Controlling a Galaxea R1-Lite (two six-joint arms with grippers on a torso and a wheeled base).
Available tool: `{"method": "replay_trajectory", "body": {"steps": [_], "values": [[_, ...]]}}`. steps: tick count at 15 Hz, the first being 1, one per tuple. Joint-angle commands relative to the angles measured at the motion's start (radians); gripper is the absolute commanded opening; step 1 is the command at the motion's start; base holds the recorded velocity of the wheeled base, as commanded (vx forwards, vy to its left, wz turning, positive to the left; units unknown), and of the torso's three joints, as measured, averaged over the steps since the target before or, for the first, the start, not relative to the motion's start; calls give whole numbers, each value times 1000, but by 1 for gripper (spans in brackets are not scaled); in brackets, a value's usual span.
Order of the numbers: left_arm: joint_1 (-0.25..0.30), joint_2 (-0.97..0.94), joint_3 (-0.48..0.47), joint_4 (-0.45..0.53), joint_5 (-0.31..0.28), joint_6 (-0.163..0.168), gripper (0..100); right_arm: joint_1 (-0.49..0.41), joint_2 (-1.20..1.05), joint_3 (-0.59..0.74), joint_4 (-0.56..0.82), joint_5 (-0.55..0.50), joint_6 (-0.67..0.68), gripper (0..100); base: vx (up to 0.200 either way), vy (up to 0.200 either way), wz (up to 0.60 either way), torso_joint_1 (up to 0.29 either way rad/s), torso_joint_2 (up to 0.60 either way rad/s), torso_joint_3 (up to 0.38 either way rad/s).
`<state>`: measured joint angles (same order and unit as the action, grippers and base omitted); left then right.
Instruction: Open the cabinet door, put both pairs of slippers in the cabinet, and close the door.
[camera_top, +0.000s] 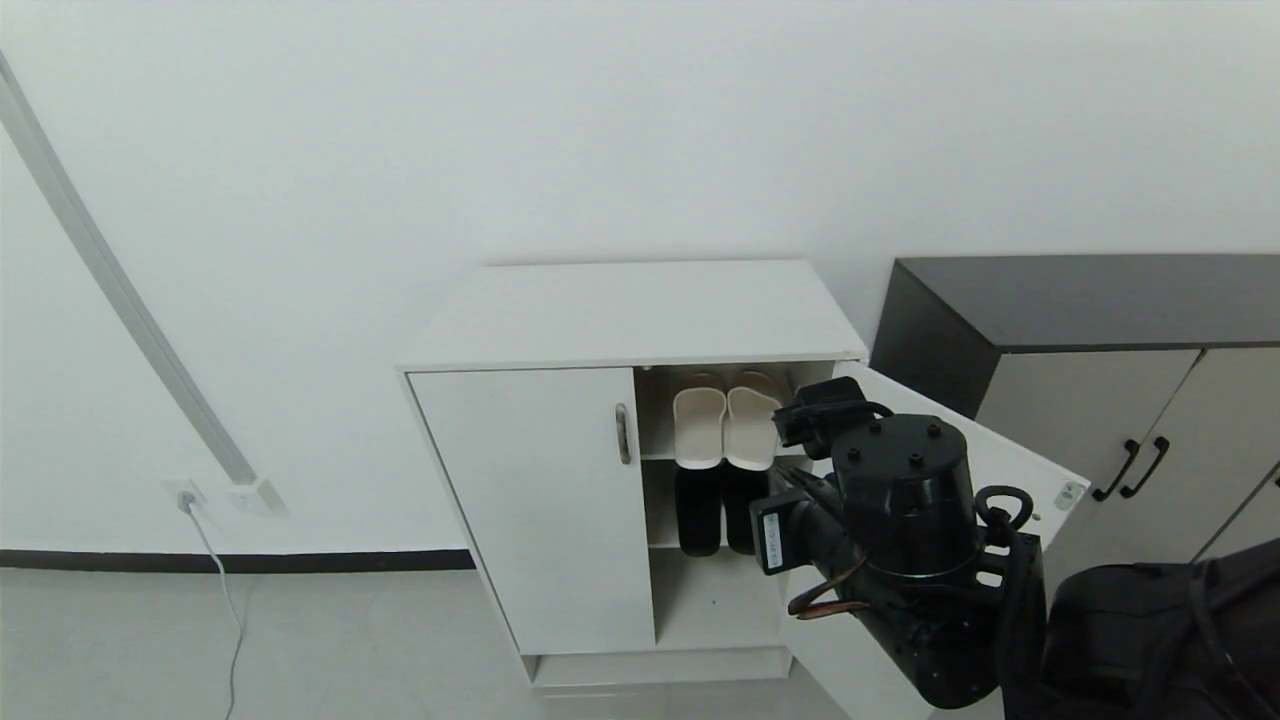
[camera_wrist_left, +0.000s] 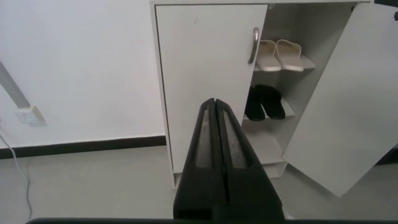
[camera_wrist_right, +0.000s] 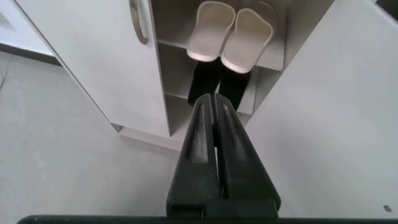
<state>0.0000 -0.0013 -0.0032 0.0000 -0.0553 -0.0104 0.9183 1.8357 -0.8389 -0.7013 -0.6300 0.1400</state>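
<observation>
Cabinet door (camera_wrist_left: 348, 93) open, 2 slipper pairs (camera_wrist_right: 211, 28) inside, L tool (camera_wrist_left: 214, 102) tips together, R tool (camera_wrist_right: 215, 98) same

White wall (camera_top: 640, 120), black skirting (camera_top: 250, 561) and grey floor (camera_top: 350, 640) (socket (camera_top: 183, 494) low down), dark-topped sideboard (camera_top: 1100, 300) at right.

In cabinet (camera_top: 630, 310), right of shut left door (camera_top: 535, 500): one pair of slippers (camera_top: 725, 428) on upper shelf, other pair (camera_top: 715, 520) on shelf just below. Right door (camera_top: 1010, 462) swung open. Second cabinet (camera_top: 1090, 300) farther right.
</observation>
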Motion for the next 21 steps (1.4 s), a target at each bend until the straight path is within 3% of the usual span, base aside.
{"method": "replay_trajectory", "body": {"steps": [1, 11, 18, 21], "values": [[0, 1, 0, 0, 0, 0, 0, 1, -1, 1, -1, 1, 1, 0, 0, 0, 0, 237, -574, -320], [0, 1, 0, 0, 0, 0, 0, -7, -1, 9, -1, 3, -3, 0, 0, 0, 0, 217, -485, -267], [0, 1, 0, 0, 0, 0, 0, -4, 2, 35, -10, 9, -25, 0, 0, 0, 0, 5, -8, -6], [0, 1, 0, 0, 0, -2, 0, -3, 2, 40, -12, 9, -33, 0, 0, 0, -600, 4, -2, 2]]}}
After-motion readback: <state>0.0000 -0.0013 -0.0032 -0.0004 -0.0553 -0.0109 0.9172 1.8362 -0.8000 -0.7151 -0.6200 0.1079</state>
